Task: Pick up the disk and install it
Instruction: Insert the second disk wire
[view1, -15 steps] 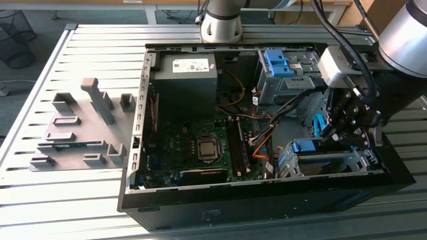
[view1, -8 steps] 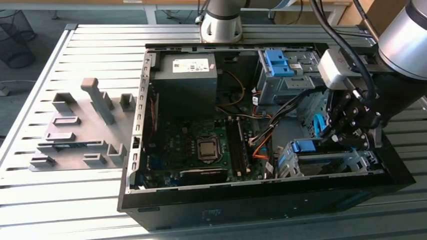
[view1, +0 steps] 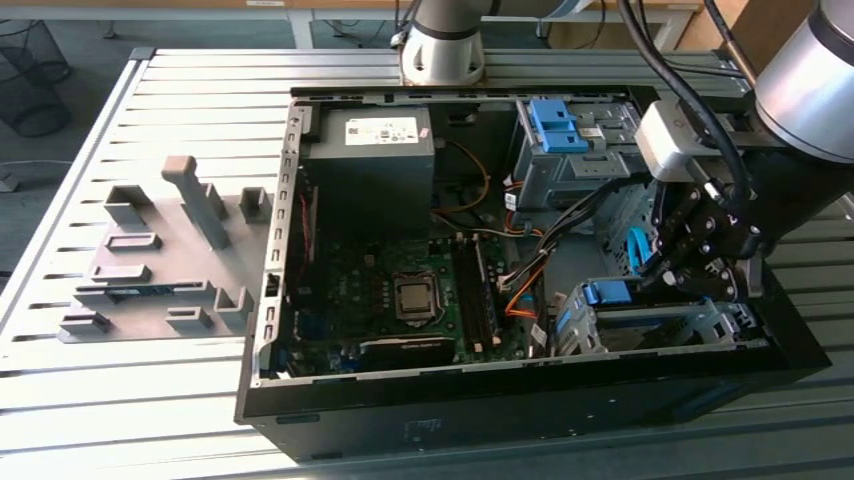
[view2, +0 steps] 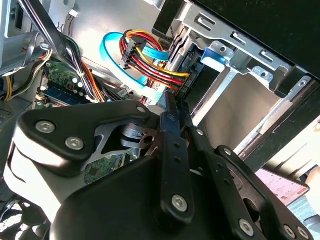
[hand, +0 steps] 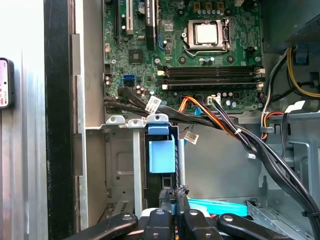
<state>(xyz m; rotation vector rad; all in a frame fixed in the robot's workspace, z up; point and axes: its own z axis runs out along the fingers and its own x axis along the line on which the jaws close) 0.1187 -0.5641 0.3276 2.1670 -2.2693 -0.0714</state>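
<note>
Disk (hand: 161, 156) sits in the metal drive cage (view1: 647, 325) at the corner of the open computer case (view1: 400, 400) on the desk (view1: 134, 400), blue tab showing. Gripper (hand: 175, 202) just beside the cage, jaws pressed together on the disk's edge.

Exterior view: high, off arm, looks down steeply at open case (view1: 534, 250) on slatted tabletop (view1: 174, 130); whole case and gripper end of arm in frame, mid range.

First wrist view: rides arm, looks past tool (hand: 174, 207) along case floor toward motherboard (hand: 200, 50); close.

Second wrist view: behind tool linkage, very close, faces drive cage (view2: 235, 65) and cables (view2: 145, 60).

Shared: motherboard, cables, blue-tabbed cage (view1: 654, 320) in all three.
</note>
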